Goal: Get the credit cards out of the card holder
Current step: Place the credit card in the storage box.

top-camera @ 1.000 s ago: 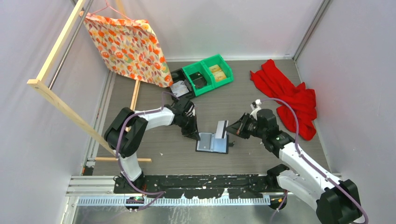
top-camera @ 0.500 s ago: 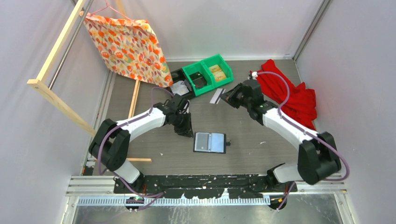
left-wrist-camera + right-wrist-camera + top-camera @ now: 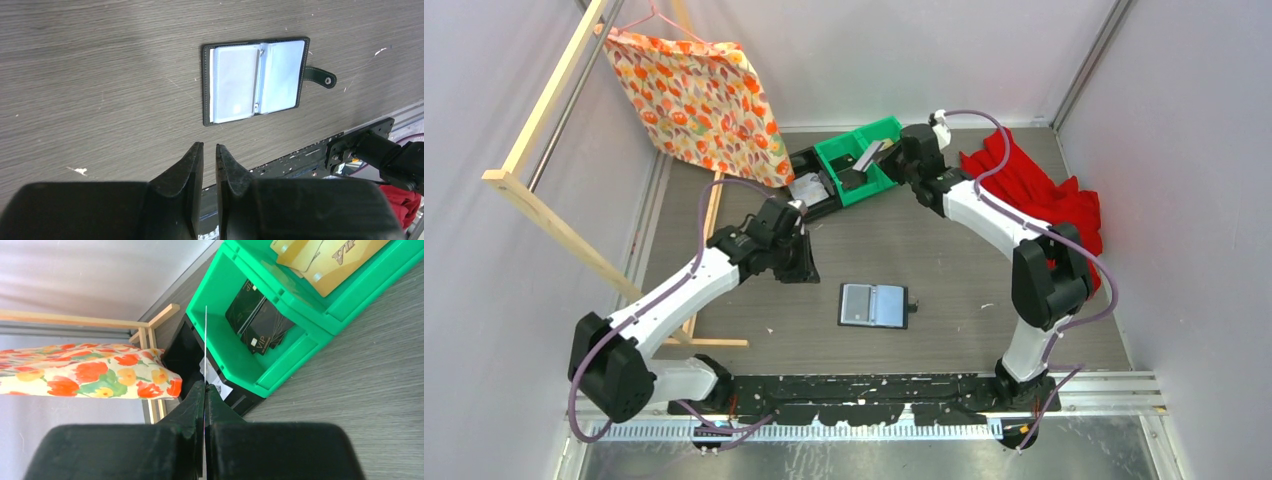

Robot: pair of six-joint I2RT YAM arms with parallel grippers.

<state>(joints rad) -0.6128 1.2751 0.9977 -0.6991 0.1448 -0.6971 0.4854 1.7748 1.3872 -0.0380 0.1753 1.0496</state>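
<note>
The card holder (image 3: 874, 306) lies open and flat on the table, its snap tab to the right; the left wrist view shows its glossy pale sleeves (image 3: 255, 82). My right gripper (image 3: 886, 160) is shut on a thin white credit card (image 3: 869, 155), held above the green bin at the back. The right wrist view shows this card edge-on (image 3: 205, 345) rising from my gripper (image 3: 205, 384). My left gripper (image 3: 796, 262) hovers left of the card holder; its jaws (image 3: 210, 146) are empty, with only a thin gap between them.
A green two-part bin (image 3: 894, 130) holds black cards (image 3: 257, 317) and gold cards (image 3: 320, 260). A black bin (image 3: 809, 185) beside it holds pale cards. A red cloth (image 3: 1044, 205) lies back right. A floral cloth (image 3: 699, 100) hangs on a wooden frame (image 3: 554, 230) at left.
My right gripper has carried the card from just above the card holder to the back, over the bins. My left gripper has drawn back to the left, away from the card holder.
</note>
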